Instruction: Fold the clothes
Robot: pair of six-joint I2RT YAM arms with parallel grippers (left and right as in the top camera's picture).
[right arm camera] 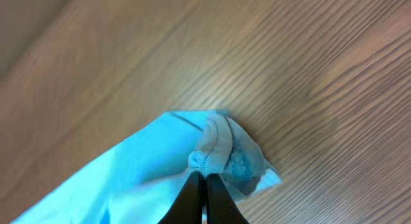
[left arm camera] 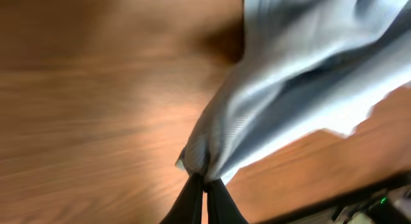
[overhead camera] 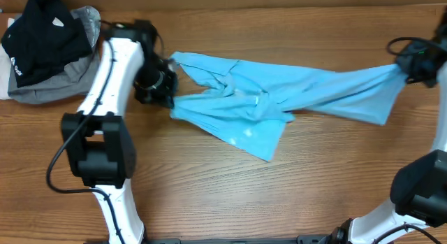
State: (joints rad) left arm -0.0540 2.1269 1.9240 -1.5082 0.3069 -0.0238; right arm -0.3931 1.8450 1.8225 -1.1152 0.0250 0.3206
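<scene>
With jaws pinched on cloth at both ends, overhead: holds the T-shirt stretched 9 to 3 o'clock over the counter, bunched mid-span; reaches in with left arm from 7, right arm from 5. Left wrist: clamps a gathered edge, blurred. Right wrist: nips a hemmed corner. Likely the spreading step, no fold yet; next calls for untwisting, laying flat.

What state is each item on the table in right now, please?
blue T-shirt, unfolded, bunched in the middle, stretched between both grippers
left gripper, shut on an edge of the blue T-shirt
right gripper, shut on a bunched corner of the blue T-shirt
black garment, crumpled, lying on the grey garment
grey garment, crumpled, partly covered
</scene>
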